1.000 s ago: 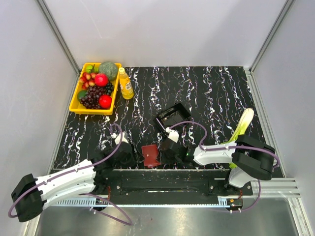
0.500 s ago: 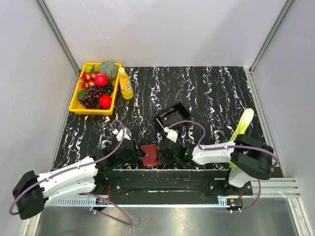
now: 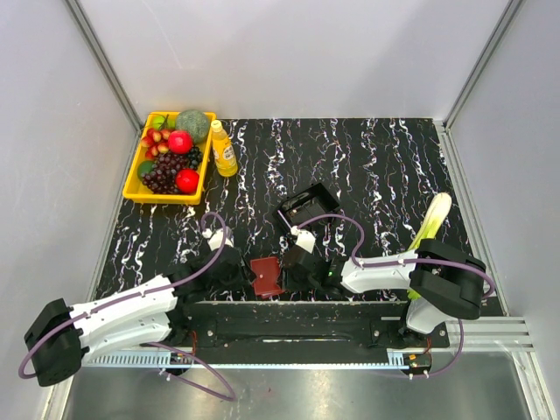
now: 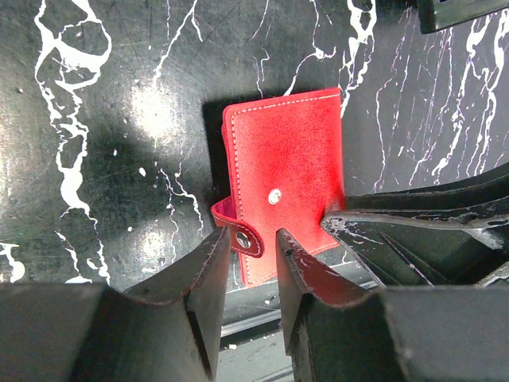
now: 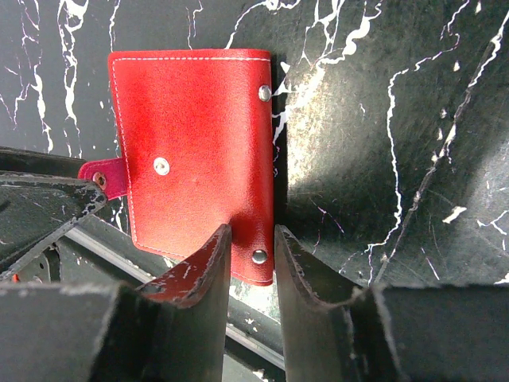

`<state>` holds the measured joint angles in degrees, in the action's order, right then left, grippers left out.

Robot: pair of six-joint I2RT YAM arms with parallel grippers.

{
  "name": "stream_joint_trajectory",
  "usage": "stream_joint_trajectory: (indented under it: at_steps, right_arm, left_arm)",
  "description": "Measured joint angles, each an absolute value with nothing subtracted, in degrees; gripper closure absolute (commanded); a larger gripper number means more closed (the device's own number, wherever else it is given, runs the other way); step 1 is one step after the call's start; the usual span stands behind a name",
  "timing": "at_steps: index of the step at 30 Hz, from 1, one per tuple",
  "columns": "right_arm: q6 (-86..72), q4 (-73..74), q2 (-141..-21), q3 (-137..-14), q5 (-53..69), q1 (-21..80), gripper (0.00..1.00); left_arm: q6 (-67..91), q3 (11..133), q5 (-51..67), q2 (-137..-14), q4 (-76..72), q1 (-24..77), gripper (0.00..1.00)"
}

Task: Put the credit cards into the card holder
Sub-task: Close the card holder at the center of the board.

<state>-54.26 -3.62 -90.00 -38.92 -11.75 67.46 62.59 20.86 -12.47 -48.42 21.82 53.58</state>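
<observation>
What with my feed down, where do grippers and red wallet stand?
Left gripper open astride strap tab. Right gripper straddling riveted edge of dark red leather-look wallet, grip unclear. Wallet folded, unsnapped. No cards visible.

The top external camera sits high above and behind the robot, looking down and forward over the whole black marbled table (image 3: 367, 166) to the far wall (image 3: 289, 52). The left wrist camera hangs close over the table, facing steeply down past the left gripper's fingers (image 4: 203, 286) at the red card holder (image 4: 286, 171). The right wrist camera does likewise from nearer, with the right gripper's fingers (image 5: 199, 278) along its bottom edge. All three views share the card holder. In the top view it is small and seemingly partly covered on both sides.
</observation>
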Motion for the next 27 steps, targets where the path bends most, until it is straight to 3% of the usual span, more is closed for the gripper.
stream_joint_trajectory:
  at_steps: [4,9,27]
  right_arm:
    - [-54.2,-3.6,-90.0,-38.9,-11.7,67.5,0.66]
    - [-54.2,-3.6,-90.0,-38.9,-11.7,67.5,0.66]
    - [-53.6,-3.8,-90.2,-39.0,-11.7,67.5,0.67]
  left_arm:
    - [61.9,22.3,-12.5,-49.7,22.5,53.6,0.85]
    - [61.0,22.9,-12.5,-50.4,22.8,53.6,0.98]
    - [57.6,24.6,-12.1,-55.9,19.4,53.6,1.0]
